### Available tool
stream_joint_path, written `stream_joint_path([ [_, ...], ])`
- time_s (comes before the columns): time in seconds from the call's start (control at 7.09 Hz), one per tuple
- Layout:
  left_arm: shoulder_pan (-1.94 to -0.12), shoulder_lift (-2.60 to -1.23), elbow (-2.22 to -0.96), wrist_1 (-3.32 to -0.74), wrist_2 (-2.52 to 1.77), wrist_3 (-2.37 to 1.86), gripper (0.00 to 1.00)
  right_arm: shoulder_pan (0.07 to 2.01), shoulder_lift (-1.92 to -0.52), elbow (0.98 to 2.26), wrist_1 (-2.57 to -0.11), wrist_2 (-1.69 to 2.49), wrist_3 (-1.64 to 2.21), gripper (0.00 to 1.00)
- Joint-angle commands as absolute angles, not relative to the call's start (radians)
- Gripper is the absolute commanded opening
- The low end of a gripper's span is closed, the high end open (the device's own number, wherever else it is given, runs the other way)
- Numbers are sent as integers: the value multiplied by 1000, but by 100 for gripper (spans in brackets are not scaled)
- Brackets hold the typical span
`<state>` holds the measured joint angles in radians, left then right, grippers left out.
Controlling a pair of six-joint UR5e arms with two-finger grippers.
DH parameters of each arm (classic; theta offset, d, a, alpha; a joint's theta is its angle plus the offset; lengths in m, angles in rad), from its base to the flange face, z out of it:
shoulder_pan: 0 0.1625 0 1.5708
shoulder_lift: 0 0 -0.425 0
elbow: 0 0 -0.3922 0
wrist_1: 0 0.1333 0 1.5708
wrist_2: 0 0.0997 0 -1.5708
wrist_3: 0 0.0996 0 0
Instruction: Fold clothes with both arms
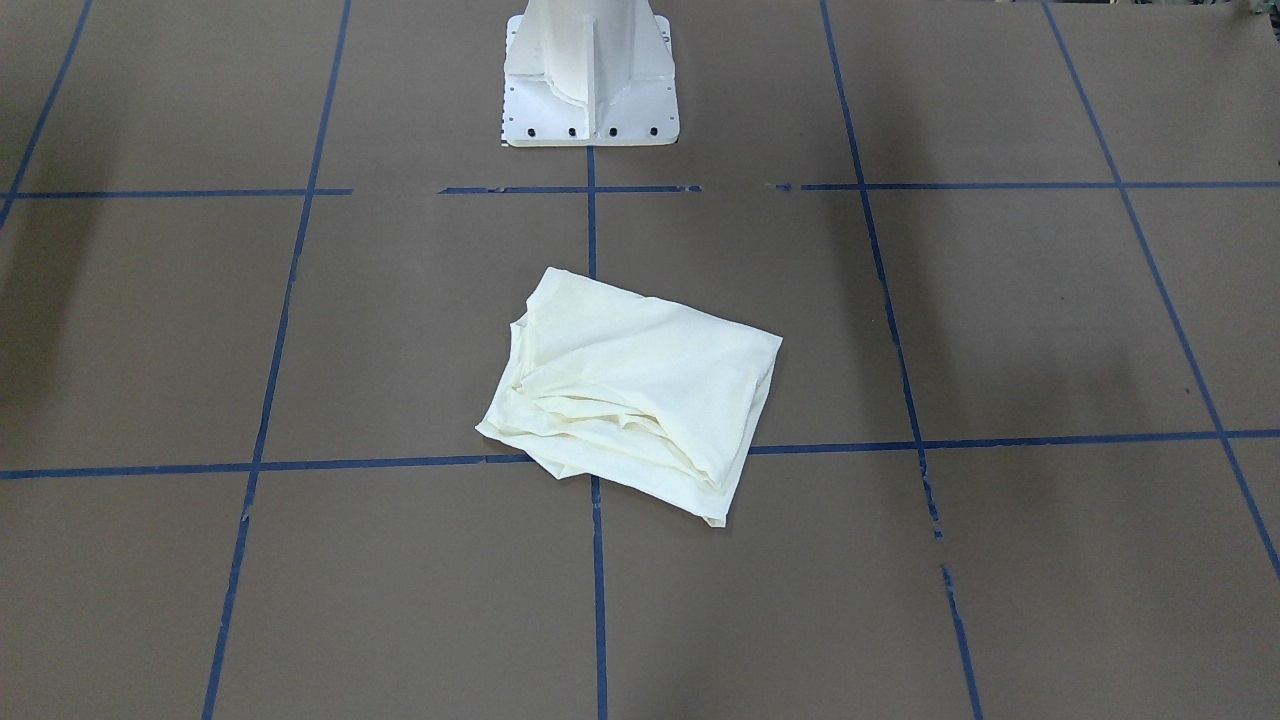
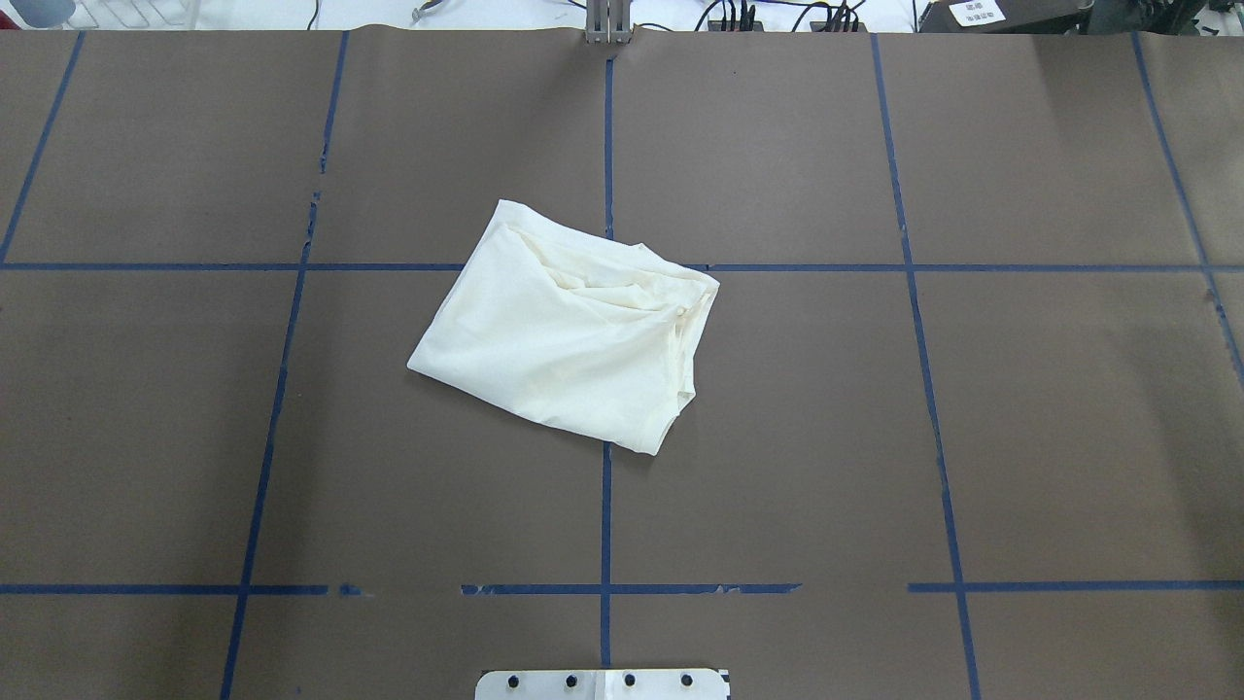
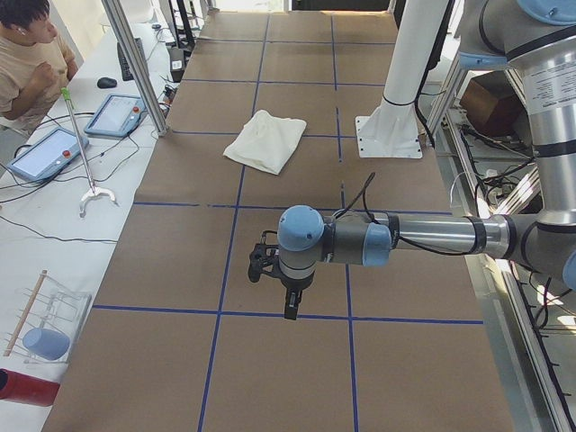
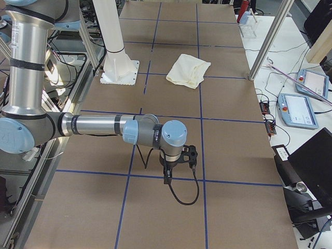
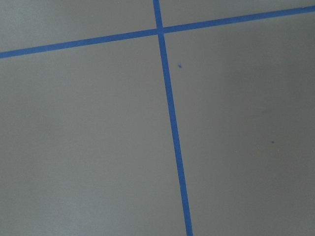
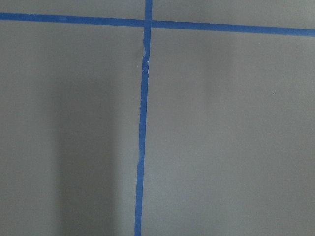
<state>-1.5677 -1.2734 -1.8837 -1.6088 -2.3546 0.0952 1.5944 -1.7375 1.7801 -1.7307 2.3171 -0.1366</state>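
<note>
The cream-white shirt lies folded in a rough rectangle at the middle of the brown table, plain side up, with its print hidden. It also shows in the overhead view and in both side views. My left gripper hangs over bare table far from the shirt, towards the table's left end. My right gripper hangs likewise towards the right end. Both show only in the side views, so I cannot tell whether they are open or shut. Neither touches the cloth.
The white pedestal base stands at the robot's side of the table, behind the shirt. Blue tape lines mark a grid. An operator and tablets are beside the far edge. A pendant lies off the table.
</note>
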Motion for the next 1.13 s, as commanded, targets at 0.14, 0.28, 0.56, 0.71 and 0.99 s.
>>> stream_joint_path([
  [0.14, -1568, -1266, -1884, -1606, -2355, 95, 100, 1588, -1738, 1795, -1730, 2326, -138, 100],
  [0.28, -1568, -1259, -1884, -1605, -2355, 95, 100, 1588, -1743, 1795, -1729, 2324, -140, 100],
  [0.56, -1568, -1253, -1884, -1605, -2353, 95, 100, 1588, -1747, 1795, -1730, 2327, -138, 100],
  [0.71, -1568, -1253, -1884, -1605, -2353, 95, 100, 1589, -1747, 1795, -1730, 2327, -138, 100],
  [0.99, -1568, -1243, -1885, -1603, -2352, 95, 100, 1588, -1756, 1793, -1732, 2327, -138, 100],
])
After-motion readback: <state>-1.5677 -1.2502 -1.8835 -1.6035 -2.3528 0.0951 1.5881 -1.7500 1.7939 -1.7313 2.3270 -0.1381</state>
